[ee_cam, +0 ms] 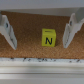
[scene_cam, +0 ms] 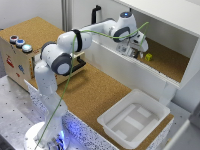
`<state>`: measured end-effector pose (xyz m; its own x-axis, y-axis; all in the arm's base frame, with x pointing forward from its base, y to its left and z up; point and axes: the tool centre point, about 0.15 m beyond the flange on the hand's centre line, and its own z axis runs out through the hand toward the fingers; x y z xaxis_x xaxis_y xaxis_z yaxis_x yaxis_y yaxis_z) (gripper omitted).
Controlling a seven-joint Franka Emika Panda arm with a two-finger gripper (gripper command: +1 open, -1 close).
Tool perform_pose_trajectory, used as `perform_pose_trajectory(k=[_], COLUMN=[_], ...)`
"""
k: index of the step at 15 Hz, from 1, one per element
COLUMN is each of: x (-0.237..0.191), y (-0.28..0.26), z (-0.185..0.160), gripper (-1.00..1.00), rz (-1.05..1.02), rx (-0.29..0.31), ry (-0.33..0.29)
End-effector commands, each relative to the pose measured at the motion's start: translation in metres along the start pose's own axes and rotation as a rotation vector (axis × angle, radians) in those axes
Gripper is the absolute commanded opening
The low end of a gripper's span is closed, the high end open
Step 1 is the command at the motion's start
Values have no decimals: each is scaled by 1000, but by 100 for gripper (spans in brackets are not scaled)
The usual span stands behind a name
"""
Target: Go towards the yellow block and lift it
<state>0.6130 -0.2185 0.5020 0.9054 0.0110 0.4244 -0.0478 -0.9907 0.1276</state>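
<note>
The yellow block (ee_cam: 48, 37) sits on the cork floor of a white shelf (scene_cam: 165, 22), between the gripper (ee_cam: 38, 31)'s wide-spread fingers (ee_cam: 8, 30), untouched. A white tray (scene_cam: 134, 118) lies well below the shelf; a wooden drawer box (scene_cam: 17, 57) stands at the left.

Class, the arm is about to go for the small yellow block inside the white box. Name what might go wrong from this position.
1. In the wrist view the small yellow cube marked N sits nearer one finger of the open tool, so closing may push it aside.
2. The cube lies inside a white-walled enclosure; the arm reaches over its wall and might hit it.
3. The green cable hanging along the arm could snag.
</note>
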Motion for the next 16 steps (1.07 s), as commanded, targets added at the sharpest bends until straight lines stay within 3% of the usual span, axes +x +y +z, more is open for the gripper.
perform_pose_trajectory(k=[1,10,16], x=[43,78,90], y=[18,20,13], z=[32,67,92], gripper=[100,100,100], rz=[-19,-22,-54], rx=[107,164,156], ry=[22,102,77])
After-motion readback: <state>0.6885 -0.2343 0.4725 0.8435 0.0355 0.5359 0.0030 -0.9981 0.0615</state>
